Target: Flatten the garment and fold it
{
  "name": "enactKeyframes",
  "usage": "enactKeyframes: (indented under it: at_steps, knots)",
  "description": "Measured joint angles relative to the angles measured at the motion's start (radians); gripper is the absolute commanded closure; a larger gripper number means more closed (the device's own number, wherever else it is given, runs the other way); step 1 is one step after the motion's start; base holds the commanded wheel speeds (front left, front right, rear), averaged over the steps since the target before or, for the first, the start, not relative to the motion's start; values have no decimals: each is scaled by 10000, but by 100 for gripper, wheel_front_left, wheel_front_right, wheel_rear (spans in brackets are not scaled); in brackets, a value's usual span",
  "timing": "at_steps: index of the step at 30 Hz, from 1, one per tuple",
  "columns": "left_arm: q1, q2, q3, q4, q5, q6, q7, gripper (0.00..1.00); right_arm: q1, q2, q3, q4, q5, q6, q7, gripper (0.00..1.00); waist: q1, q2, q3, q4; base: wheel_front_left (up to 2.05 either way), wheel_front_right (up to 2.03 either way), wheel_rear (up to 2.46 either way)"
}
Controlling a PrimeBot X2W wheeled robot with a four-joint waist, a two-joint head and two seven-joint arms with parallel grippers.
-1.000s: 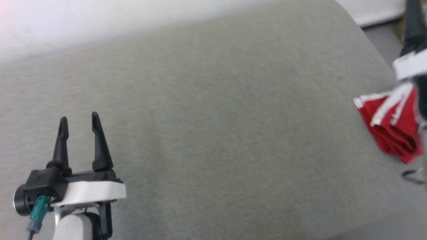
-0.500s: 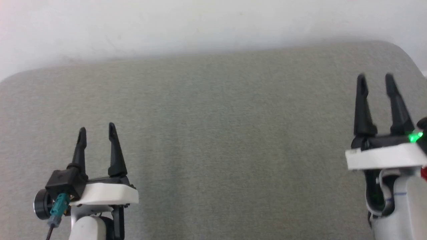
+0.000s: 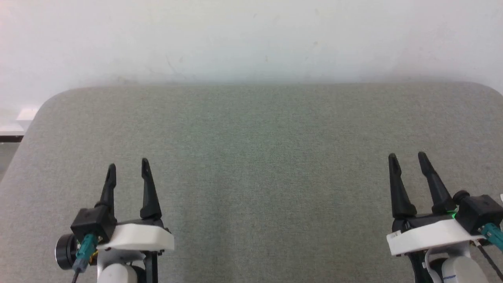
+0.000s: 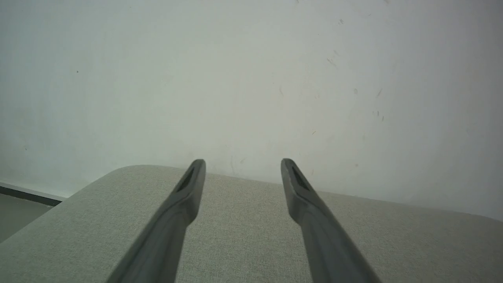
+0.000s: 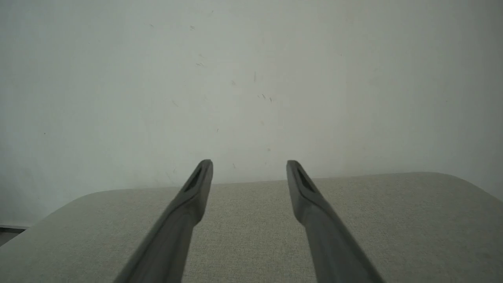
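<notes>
Over the grey cushion (image 3: 251,157), left gripper (image 3: 128,164) spread; right gripper (image 3: 407,156) spread likewise.

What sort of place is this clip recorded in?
Probably a plain indoor room or test space: a grey fabric-covered surface with rounded corners, like a padded table or bed, sits before a bare white wall, with a dark skirting strip and grey floor at the left.

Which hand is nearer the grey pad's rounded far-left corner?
Left. The left hand is on the side of that corner, nearer the robot; the right hand is across the grey pad, by its other side.
</notes>
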Motion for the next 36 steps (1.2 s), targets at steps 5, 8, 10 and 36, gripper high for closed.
enactKeyframes:
  at_steps: [5, 8, 10, 36]
  knots:
    - [270, -10, -98, 128, -59, -12, 0, 0, 279, 0, -44, 127, 150, 0, 2, 0, 1, 0, -44, 94, 0, 0, 0]
    - [281, -12, -174, 222, -59, -27, 0, 0, 394, -2, -98, 222, 150, 0, 0, 0, 0, 0, -55, 99, 0, 0, 0]
    - [343, -15, -219, 336, -59, -79, 0, 0, 448, 0, -107, 263, 150, 0, 0, 0, 1, 0, -56, 88, 0, 0, 0]
    - [377, -31, -309, 412, 127, -198, 305, 100, 494, -8, -115, 215, -109, 2, 297, 100, 1, 0, -44, -17, 0, 0, 0]
